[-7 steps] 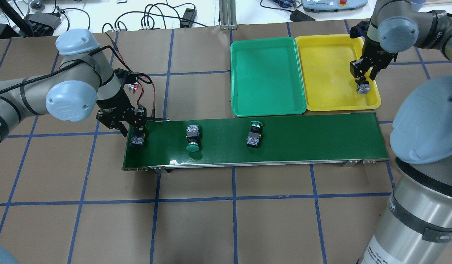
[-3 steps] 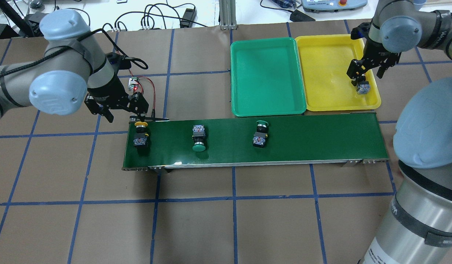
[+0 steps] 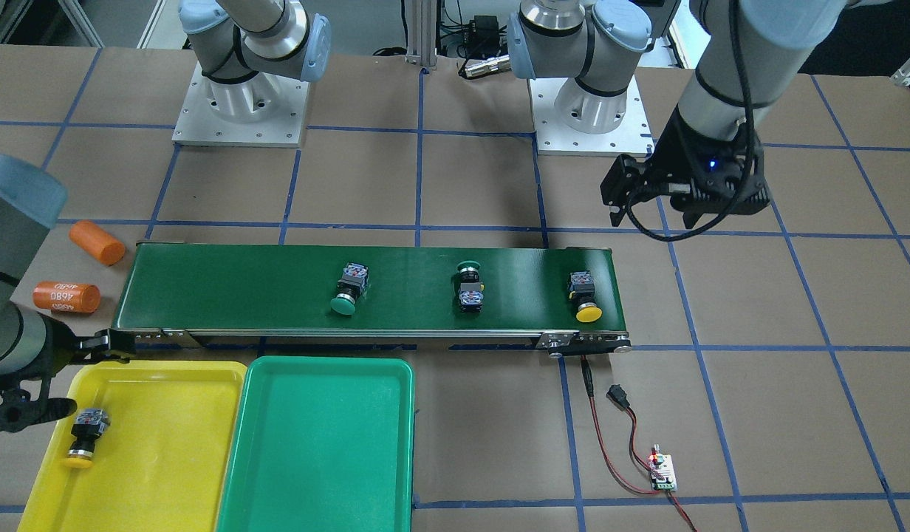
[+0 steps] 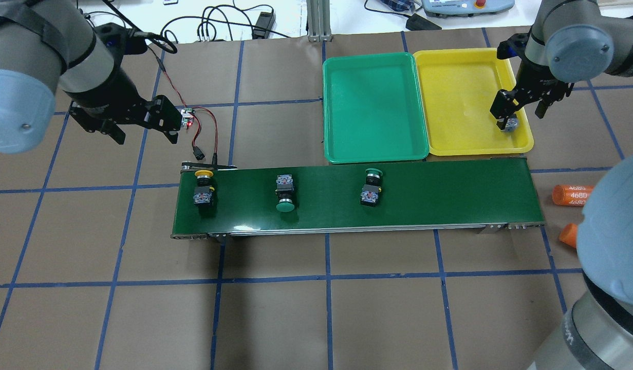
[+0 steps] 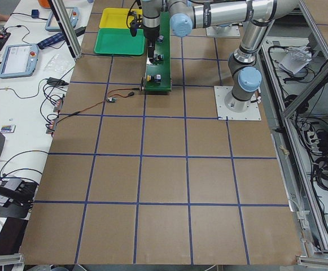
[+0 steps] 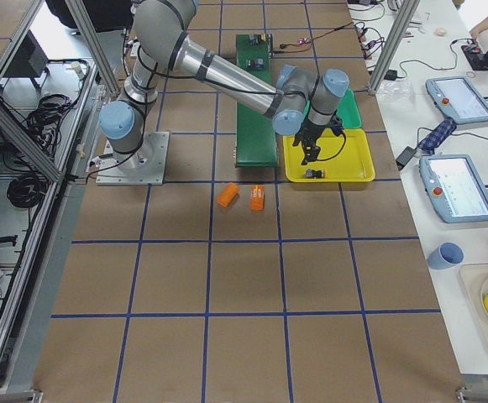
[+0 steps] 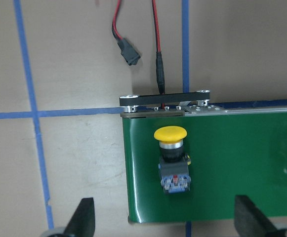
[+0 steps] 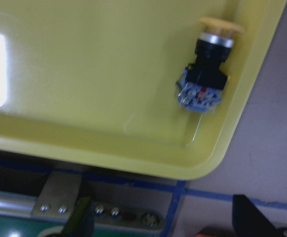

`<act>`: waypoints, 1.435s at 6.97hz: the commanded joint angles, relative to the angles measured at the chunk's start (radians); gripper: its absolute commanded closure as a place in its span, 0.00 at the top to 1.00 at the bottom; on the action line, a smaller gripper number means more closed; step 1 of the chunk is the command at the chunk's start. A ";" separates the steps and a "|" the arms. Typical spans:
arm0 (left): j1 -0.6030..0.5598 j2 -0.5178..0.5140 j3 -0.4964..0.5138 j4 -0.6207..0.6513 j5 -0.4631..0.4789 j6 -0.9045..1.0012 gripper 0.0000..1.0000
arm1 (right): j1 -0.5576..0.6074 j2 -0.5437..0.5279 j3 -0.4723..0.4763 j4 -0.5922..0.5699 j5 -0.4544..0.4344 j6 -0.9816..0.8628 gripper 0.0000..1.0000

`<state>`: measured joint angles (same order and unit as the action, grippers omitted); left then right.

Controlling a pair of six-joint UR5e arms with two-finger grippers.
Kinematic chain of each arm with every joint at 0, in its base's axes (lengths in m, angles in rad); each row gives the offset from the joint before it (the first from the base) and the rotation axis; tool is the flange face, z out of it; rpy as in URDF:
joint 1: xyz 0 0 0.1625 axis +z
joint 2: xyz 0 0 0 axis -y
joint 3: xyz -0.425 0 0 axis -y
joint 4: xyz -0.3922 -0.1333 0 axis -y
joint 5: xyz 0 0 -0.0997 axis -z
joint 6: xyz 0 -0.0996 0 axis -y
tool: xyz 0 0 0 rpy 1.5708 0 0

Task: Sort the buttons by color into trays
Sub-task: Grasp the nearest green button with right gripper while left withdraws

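Note:
A yellow button (image 4: 203,187) (image 7: 172,158) lies alone at the left end of the conveyor belt (image 4: 450,195). Two green buttons (image 4: 285,195) (image 4: 371,187) lie further along it. My left gripper (image 4: 146,136) (image 7: 165,227) hangs open high above that belt end, with nothing in it. Another yellow button (image 4: 510,125) (image 8: 206,74) lies in the yellow tray (image 4: 460,103) at its right front corner. Over that button my right gripper (image 4: 521,110) (image 8: 165,217) is open and clear of it. The green tray (image 4: 373,108) holds nothing.
Two orange cylinders (image 4: 571,194) (image 4: 568,234) lie on the table past the belt's right end. A small circuit board (image 4: 187,118) with red wires sits behind the belt's left end. Cables and control pendants lie beyond the table's far edge.
My left gripper has let go of the yellow button on the belt, then risen almost straight up. My right gripper has lifted off the tray's button. The belt's buttons drifted right.

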<state>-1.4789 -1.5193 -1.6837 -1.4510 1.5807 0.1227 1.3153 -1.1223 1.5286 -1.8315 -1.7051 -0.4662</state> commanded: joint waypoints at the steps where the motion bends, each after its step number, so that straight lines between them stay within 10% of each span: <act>1: -0.001 0.103 -0.003 -0.099 -0.002 -0.003 1.00 | 0.019 -0.175 0.195 -0.003 0.054 0.134 1.00; 6: -0.018 0.065 -0.022 -0.114 -0.013 -0.052 1.00 | 0.359 -0.193 0.308 -0.170 0.125 0.631 1.00; 10: -0.024 0.073 -0.031 -0.118 -0.001 -0.048 1.00 | 0.400 -0.157 0.312 -0.196 0.127 0.695 1.00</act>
<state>-1.5033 -1.4486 -1.7126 -1.5664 1.5783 0.0749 1.7118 -1.2843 1.8375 -2.0260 -1.5793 0.2232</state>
